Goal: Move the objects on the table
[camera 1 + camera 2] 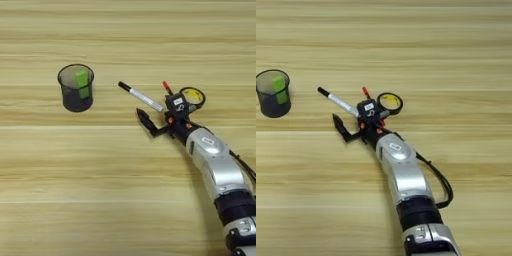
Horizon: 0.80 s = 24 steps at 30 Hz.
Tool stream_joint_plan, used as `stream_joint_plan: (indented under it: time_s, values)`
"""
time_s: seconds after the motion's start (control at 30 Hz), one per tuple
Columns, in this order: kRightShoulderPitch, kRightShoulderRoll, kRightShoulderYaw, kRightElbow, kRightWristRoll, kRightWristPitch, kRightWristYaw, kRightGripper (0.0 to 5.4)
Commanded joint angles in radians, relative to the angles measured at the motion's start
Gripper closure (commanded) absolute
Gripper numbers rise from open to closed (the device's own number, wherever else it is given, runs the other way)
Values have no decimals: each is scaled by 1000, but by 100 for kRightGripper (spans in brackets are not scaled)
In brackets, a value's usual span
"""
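— What stood at the left of the table [125, 200]?
— A dark mesh cup [76, 88] holding something green.

— And further right?
— The white marker [141, 96] lay slanted, black cap up-left. Below it the right gripper [159, 116] was spread wide around its white end, gripping nothing. The red-tipped pen [166, 87] and the tape ring [192, 96] lay just behind the gripper.
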Motion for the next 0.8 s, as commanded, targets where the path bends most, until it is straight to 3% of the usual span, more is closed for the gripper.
stream_joint_plan:
  time_s: [0.03, 0.67, 0.8]
  values:
    - [-83, -10, -8, -12, 3, -36, -6, 5]
    - [-96, -5, -6, 47, 9, -30, 14, 5]
    - [-101, -4, -10, 55, 10, -26, 18, 48]
